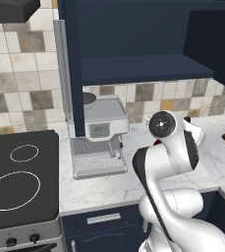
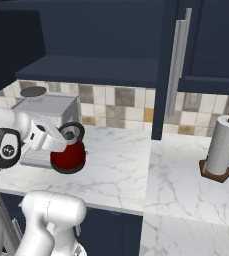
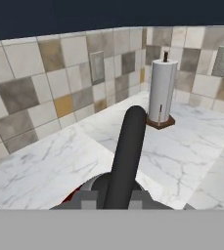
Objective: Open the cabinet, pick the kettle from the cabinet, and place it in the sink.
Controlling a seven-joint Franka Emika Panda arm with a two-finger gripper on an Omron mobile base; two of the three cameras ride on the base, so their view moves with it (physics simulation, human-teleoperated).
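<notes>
Two doors of the dark navy blue wall cabinet (image 2: 106, 70) stand open, showing its bare navy shelf, and a long vertical silver bar handle (image 2: 177, 55) runs down the edge of the right-hand door. Below the shelf, the small squat red rounded kettle (image 2: 68, 156) hangs above the white marble counter (image 2: 116, 165), held by its dark arched top handle (image 3: 125, 156). The two-finger gripper (image 2: 62, 138) is clenched on that handle; in the right base view the white hand reaches in from the left and meets the handle just above the red body. In the hand view the handle rises as a thick dark bar from between the finger tips, with a sliver of red and the grey lid area beneath it.

Behind and to the left of the kettle sits a boxy silver coffee machine (image 1: 98, 135) with a small display on its front, set against the beige, grey and ochre tiled backsplash (image 2: 116, 107). A black flat cooktop with white rings (image 1: 15, 177) lies at the far left of the left base view. Well to the right of the kettle, a white paper towel roll on an angular brown wooden base (image 2: 220, 147) stands upright on the marble, near the corner of the tiled wall.
</notes>
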